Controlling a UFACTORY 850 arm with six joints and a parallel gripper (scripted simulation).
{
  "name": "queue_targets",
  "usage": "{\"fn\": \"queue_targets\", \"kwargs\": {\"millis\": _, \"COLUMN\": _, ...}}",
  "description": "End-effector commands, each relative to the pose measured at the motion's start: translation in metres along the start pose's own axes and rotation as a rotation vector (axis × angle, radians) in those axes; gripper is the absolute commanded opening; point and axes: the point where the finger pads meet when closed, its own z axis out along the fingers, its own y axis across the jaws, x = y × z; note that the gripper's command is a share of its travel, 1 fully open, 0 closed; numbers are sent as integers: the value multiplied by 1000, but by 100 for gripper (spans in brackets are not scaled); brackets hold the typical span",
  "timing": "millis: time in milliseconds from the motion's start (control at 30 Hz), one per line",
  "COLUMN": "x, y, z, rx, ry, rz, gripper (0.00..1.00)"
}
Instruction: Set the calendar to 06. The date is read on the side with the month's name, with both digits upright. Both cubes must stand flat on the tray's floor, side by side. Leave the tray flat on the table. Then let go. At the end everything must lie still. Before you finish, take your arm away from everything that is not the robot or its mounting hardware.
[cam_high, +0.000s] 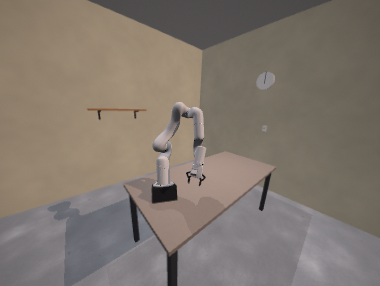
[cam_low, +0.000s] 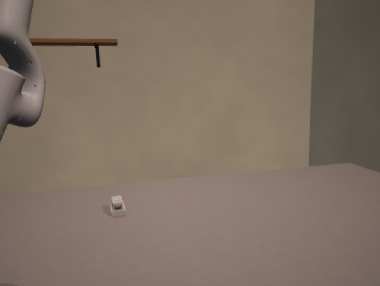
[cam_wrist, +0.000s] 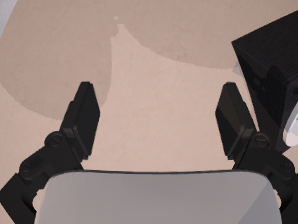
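1. Black two-fingered gripper (cam_high: 195, 178) (cam_wrist: 158, 96), right of centre in the top view, stands wide open above the pinkish-brown table (cam_high: 235, 172) (cam_low: 225, 235) (cam_wrist: 150, 145); nothing lies between its pads, likely so it can straddle a cube later.
2. Small white calendar (cam_low: 117, 206) sits lower left of centre in the exterior view; its pale tray seems to bear it flat on the table; digits and month are too small to read.
3. White jointed arm (cam_high: 198, 125) (cam_low: 34, 75) arches high, presumably for clearance; reading the date probably needs a closer wrist view first.
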Motion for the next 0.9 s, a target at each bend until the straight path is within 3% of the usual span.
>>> {"fn": "queue_targets", "kwargs": {"millis": 0, "x": 0, "y": -1, "z": 0, "rx": 1, "ry": 0, "rz": 0, "gripper": 100}}
{"fn": "queue_targets", "kwargs": {"millis": 633, "x": -2, "y": -1, "z": -2, "rx": 2, "ry": 0, "rz": 5, "gripper": 100}}
{"fn": "queue_targets", "kwargs": {"millis": 767, "x": -20, "y": -8, "z": -12, "rx": 12, "ry": -3, "rz": 49, "gripper": 100}}
{"fn": "queue_targets", "kwargs": {"millis": 867, "x": -53, "y": -16, "z": -30, "rx": 27, "ry": -17, "rz": 118, "gripper": 100}}
